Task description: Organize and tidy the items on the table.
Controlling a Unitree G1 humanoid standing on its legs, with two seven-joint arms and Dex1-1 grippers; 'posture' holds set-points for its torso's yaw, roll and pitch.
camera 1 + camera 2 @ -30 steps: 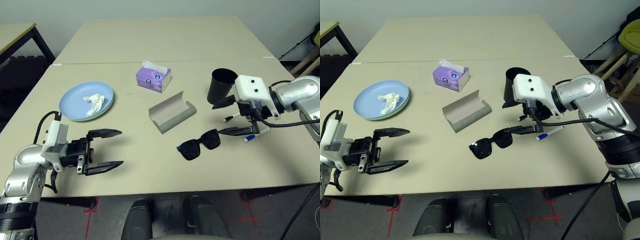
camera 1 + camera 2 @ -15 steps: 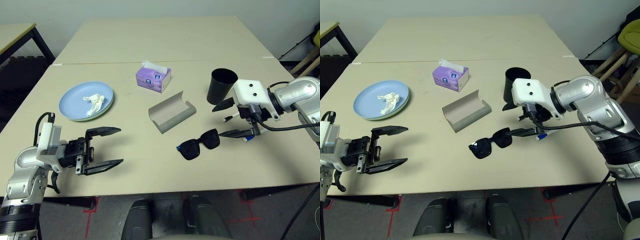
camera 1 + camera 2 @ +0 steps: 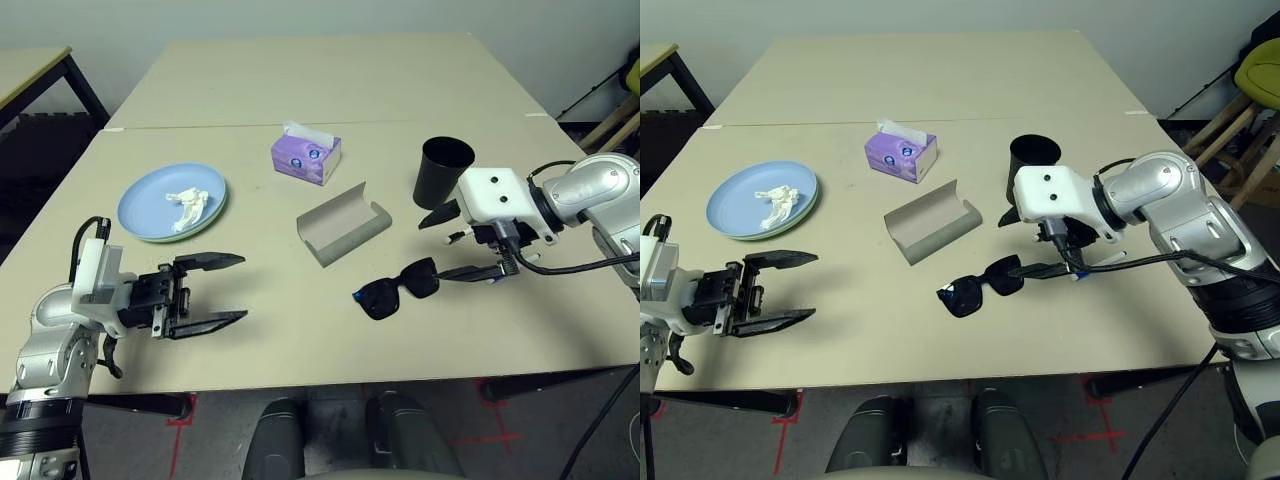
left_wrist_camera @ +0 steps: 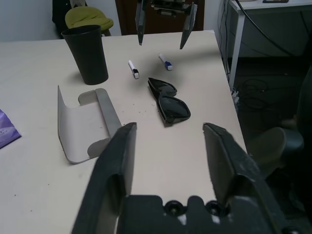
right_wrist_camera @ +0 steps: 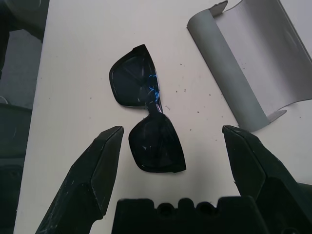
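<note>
A: Why is the right hand (image 3: 1025, 243) parked over the sunglasses (image 3: 978, 286)?

B: It looks lined up for a pick. Its two fingers stand wide apart with nothing between them, and in the right wrist view the nearer lens sits squarely in the gap. It is above them, not touching as far as I can tell.

A: And where would they go?

B: Most likely the case (image 3: 932, 221), which lies open on the counter (image 3: 940, 90) just beside the sunglasses, hollow side up. That is my guess from the layout.

A: The left hand (image 3: 208, 291)?

B: It hangs level near the counter's front edge, pointing toward the middle, fingers parted and gripping nothing. It is well apart from everything, so I read it as waiting, or as keeping clear of the right arm.

A: What else needs tidying?

B: The tissue (image 3: 188, 206) lies crumpled on the plate (image 3: 150, 193) at the left. Under that blue plate a green rim shows, so they seem stacked. The cup (image 3: 440, 171) stands upright near the right hand, and two pens (image 4: 133, 68) lie right of the cup, beyond the sunglasses, in the left wrist view. I would judge the cup is meant to take them.

A: The purple box (image 3: 306, 156)?

B: Behind the case, upright.
</note>
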